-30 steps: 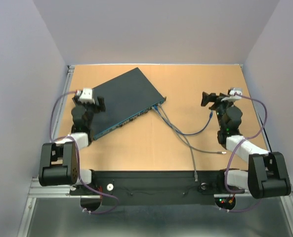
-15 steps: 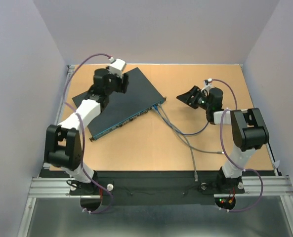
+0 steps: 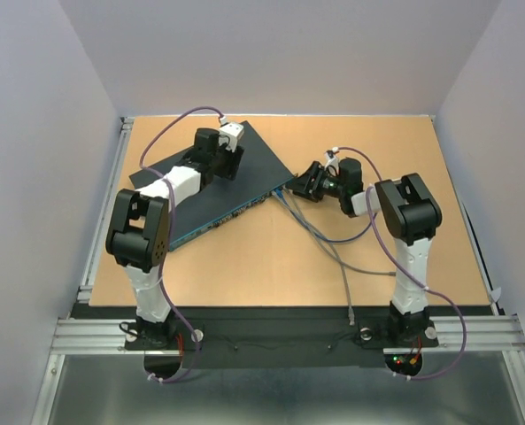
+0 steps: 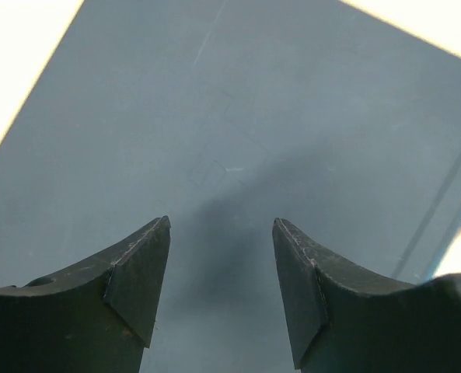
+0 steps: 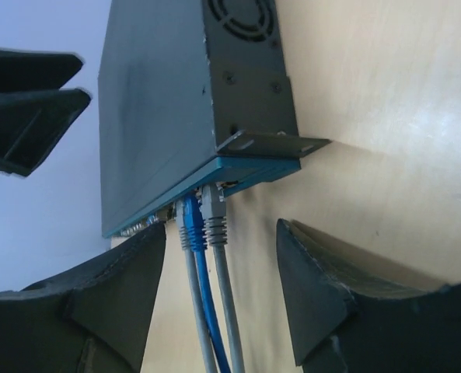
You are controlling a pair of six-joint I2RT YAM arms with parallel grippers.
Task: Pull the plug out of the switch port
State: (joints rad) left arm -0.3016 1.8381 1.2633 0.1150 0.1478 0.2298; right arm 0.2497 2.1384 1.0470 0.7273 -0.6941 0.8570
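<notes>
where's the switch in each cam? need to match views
Top external: the switch lies diagonally, upper left of centre.
Left wrist: its dark top face fills most of the frame.
Right wrist: upper centre, seen from one corner.
Shared landmark: the blue port edge with cables plugged in, visible in the top external and right wrist views.
</notes>
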